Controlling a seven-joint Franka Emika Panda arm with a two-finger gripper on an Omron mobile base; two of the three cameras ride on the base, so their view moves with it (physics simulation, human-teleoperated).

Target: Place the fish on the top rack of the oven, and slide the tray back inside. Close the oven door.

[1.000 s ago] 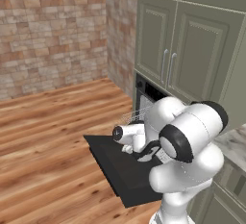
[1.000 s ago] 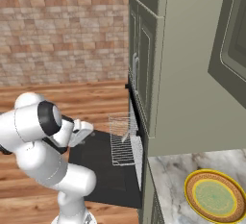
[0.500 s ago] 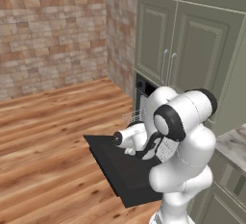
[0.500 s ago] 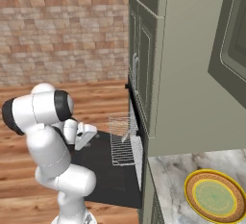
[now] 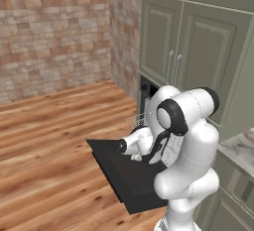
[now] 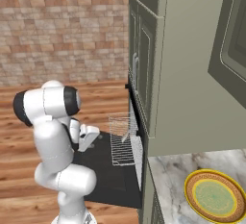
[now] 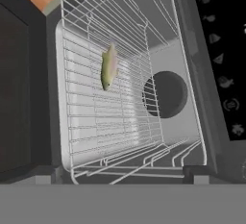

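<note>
Fish (image 7: 109,66) already lying on the pulled-out top rack (image 7: 86,122), long axis running across the rack. Gripper (image 6: 90,136) spread and empty, hovering out over the lowered oven door (image 5: 130,178), facing the rack's front edge.

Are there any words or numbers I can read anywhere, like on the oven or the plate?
No words or numbers can be read anywhere.
Oven control strip: a column of small pale symbols, too blurred to make out.
Yellow plate: a plain green middle, no writing.
Fish and top rack: no labels.
</note>
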